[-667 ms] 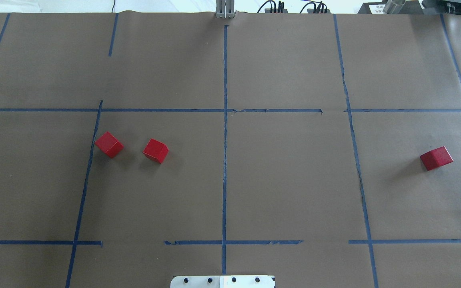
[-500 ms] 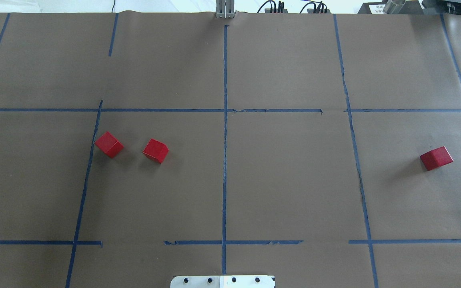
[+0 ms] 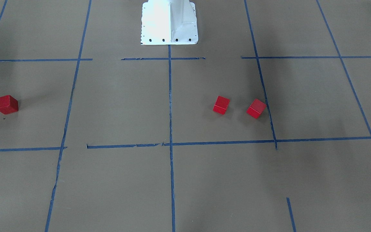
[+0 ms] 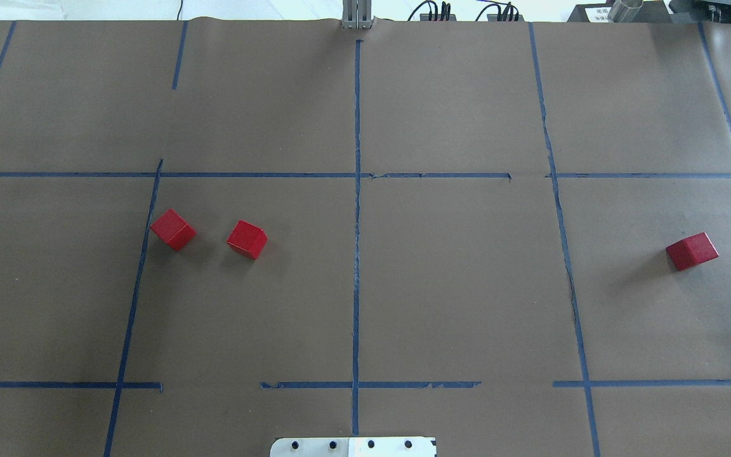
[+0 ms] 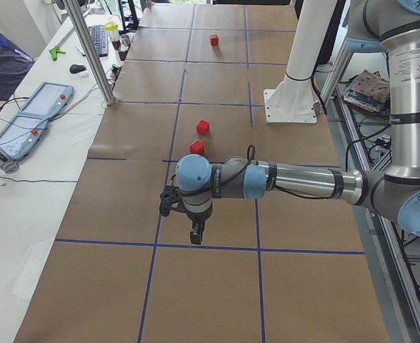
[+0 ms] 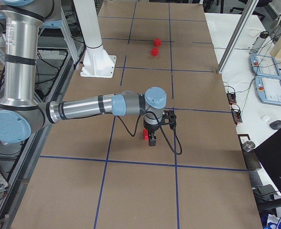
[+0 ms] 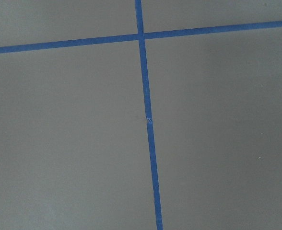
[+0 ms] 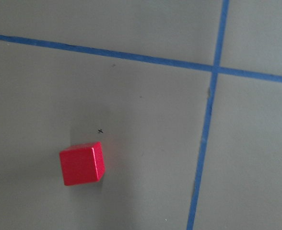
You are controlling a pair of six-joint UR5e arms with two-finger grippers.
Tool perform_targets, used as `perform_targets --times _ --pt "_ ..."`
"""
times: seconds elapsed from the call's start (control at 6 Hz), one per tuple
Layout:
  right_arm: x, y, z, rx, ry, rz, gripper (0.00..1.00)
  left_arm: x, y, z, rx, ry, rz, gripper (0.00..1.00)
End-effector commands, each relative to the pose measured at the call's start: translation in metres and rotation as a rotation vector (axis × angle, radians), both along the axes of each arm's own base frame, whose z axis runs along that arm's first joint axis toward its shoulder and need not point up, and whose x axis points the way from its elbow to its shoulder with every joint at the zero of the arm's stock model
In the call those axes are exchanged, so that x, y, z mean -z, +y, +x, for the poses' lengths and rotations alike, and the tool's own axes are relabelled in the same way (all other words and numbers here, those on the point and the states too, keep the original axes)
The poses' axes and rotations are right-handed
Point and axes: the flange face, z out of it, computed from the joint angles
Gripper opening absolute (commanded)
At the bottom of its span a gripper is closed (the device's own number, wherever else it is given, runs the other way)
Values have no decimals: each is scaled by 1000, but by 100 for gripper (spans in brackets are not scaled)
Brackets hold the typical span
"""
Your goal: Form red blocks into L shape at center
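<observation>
Two red blocks (image 4: pixel 173 229) (image 4: pixel 247 239) lie close together, apart from each other, left of the center tape line (image 4: pixel 356 254). The third red block (image 4: pixel 692 251) lies alone far to the right. The front view shows the pair as red blocks (image 3: pixel 256 108) (image 3: pixel 221 105) and the lone block (image 3: pixel 7 104). My left gripper (image 5: pixel 196 232) hangs over bare paper short of the pair (image 5: pixel 197 147); I cannot tell its state. My right gripper (image 6: pixel 151 138) hovers by the lone block (image 6: pixel 145 136), which my right wrist view shows as a red block (image 8: pixel 82 164); its state is unclear too.
The white robot base (image 3: pixel 169 22) stands at the table's near edge on the center line. Blue tape lines (image 7: pixel 148 129) cross the brown paper. A metal post (image 5: pixel 92 50) and control pendants (image 5: pixel 31 118) sit on the side table.
</observation>
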Motion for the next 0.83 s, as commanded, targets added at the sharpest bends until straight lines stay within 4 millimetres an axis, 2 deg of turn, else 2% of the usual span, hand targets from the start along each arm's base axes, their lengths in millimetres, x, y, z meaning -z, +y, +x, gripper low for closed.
perform_targets --times 0.0,0.17,0.33,0.5,0.67 --pt "11 -18 -71 44 -8 87 100 12 -21 0 0 -1 30 100" --pt "0 -19 -101 5 -42 101 100 10 -22 1 -2 1 27 100" --pt "-22 -16 -125 -16 -42 117 100 10 -21 2 -2 4 26 100" --pt "-19 -9 -154 -52 -78 107 100 10 -21 2 -1 5 24 100" --pt "-21 -1 -174 -44 -67 112 100 10 -21 2 -2 6 26 100"
